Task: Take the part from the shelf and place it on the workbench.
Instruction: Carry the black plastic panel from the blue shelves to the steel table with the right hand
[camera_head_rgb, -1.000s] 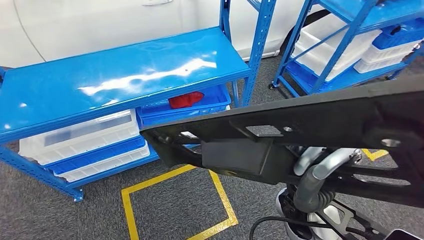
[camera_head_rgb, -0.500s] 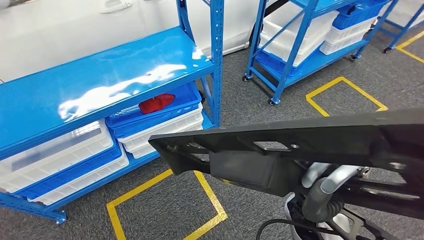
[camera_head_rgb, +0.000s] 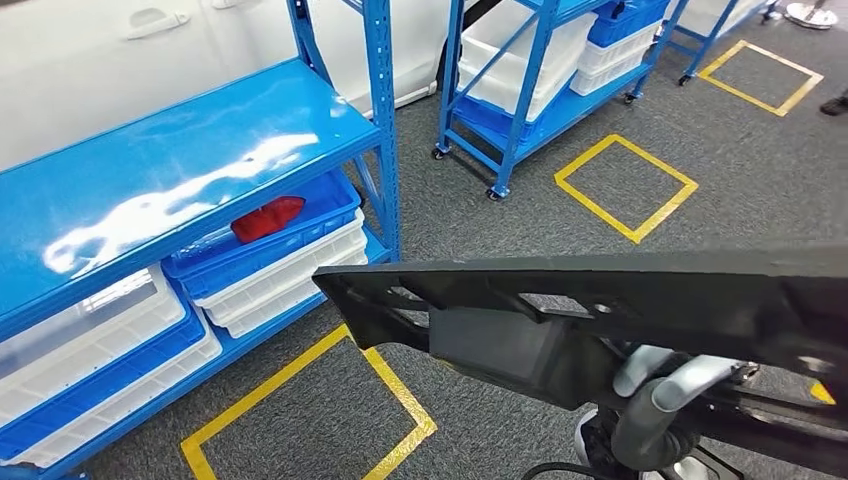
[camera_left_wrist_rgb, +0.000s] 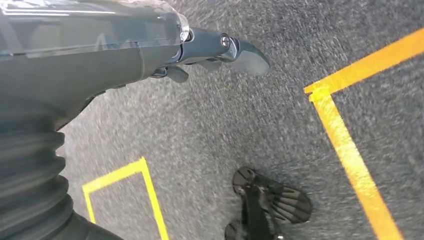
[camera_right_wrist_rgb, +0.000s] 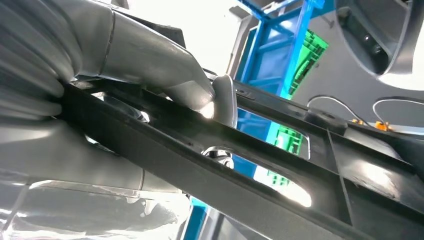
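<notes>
Grey carpet floor (camera_head_rgb: 480, 250) everywhere, with yellow tape squares (camera_head_rgb: 625, 186) marked out on it. Blue steel shelf unit (camera_head_rgb: 170, 170) off to the left, glossy top deck bare, lower level stacked with white and blue bins (camera_head_rgb: 270, 265), something red (camera_head_rgb: 267, 218) sitting in the top blue one. Second blue rack (camera_head_rgb: 520, 95) on casters further back, more white bins in it. Long black plastic part (camera_head_rgb: 600, 300) stretching across the lower right of the head view, well clear of both racks, up in the air over the carpet, flat and ribbed with cutouts and a boxy block toward its far end. Right hand (camera_right_wrist_rgb: 150, 75) wrapped around it in the right wrist view, thumb lying over one edge, other fingers coming up from the far side through an opening, so a proper hold on the part. Left hand (camera_left_wrist_rgb: 220, 50) hanging over the floor, fingers loosely extended, nothing in it
</notes>
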